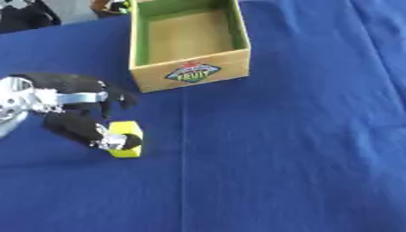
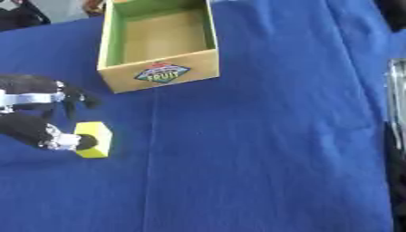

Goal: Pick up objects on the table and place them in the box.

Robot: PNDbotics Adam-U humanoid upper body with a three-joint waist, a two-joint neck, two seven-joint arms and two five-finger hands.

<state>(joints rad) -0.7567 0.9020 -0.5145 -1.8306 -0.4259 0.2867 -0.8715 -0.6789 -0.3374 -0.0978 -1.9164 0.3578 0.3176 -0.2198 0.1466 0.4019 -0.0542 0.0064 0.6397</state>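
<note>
One yellow block (image 1: 127, 139), smooth and box-shaped, lay on the blue cloth-covered table (image 1: 293, 149) near its left side, below the thumb of the left hand (image 1: 79, 113), its other fingers curled above. Beyond it stood an open cardboard fruit box (image 1: 189, 72) with green inner walls. Wide bare cloth stretched rightward. Whether the right hand showed, I could not tell.

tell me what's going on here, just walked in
The robot's left hand is at a small yellow block lying on the blue tablecloth, with its thumb tip above the block and its other fingers curled just above. The block is not lifted yet. The open cardboard box with green inner walls and a fruit label stands farther back and looks empty. Whether the right hand is in view, I can't tell.
</note>
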